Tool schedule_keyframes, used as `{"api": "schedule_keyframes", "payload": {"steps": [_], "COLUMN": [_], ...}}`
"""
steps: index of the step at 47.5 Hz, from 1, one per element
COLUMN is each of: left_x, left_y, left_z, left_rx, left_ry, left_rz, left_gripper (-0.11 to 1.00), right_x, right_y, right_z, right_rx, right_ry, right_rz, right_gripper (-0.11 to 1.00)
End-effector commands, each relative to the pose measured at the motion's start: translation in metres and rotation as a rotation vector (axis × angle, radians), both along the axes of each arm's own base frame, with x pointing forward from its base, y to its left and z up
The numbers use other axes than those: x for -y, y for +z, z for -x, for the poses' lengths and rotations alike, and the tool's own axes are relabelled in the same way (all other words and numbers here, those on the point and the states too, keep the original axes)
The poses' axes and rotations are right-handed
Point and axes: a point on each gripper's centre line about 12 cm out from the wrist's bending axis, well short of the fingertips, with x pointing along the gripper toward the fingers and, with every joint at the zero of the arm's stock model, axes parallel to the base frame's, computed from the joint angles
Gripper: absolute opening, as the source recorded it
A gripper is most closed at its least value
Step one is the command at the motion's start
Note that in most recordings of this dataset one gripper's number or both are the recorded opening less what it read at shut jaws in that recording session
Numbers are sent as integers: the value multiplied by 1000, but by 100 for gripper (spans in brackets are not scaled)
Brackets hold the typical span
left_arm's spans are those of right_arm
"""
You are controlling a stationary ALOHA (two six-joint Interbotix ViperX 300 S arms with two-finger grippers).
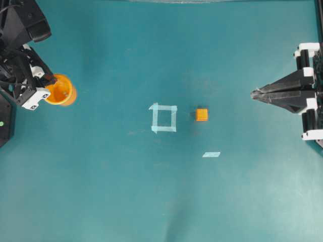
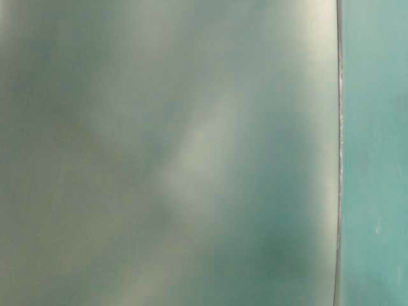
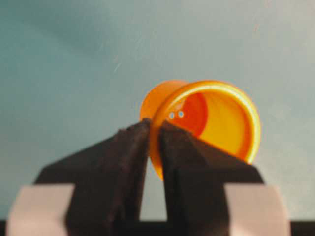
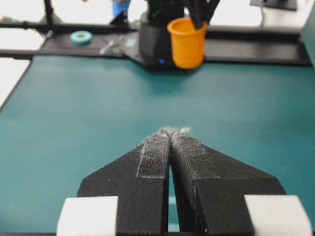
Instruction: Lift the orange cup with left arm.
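Observation:
The orange cup [image 1: 61, 91] is at the far left of the overhead view. My left gripper [image 1: 52, 82] is shut on its rim. In the left wrist view the two black fingers pinch the cup's wall, one inside and one outside, with my left gripper [image 3: 155, 129] at the near rim of the orange cup [image 3: 216, 118]. In the right wrist view the orange cup [image 4: 187, 43] hangs upright from the fingers, well above the teal table. My right gripper [image 1: 254, 94] is shut and empty at the right side, and it also shows in the right wrist view [image 4: 171, 132].
A small orange cube [image 1: 202, 114] sits right of a pale tape square [image 1: 164, 118] in the middle of the teal table [image 1: 101, 191]. A short tape strip [image 1: 211, 154] lies nearer the front. The table-level view is a blur.

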Motion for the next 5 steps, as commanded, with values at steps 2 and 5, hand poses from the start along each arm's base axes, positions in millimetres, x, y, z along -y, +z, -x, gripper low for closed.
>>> {"api": "schedule_keyframes", "payload": {"steps": [2, 5], "left_x": [0, -1], "left_y": [12, 12], "left_z": [-4, -4], "left_rx": [43, 41], "left_ry": [-4, -3], "left_rz": [-13, -13], "left_gripper": [6, 6], "right_x": [0, 0], "right_y": [14, 14], "right_z": [-3, -3], "right_rx": [35, 35], "right_ry": [0, 2], "right_rz": [2, 2], "right_gripper": [0, 0]}}
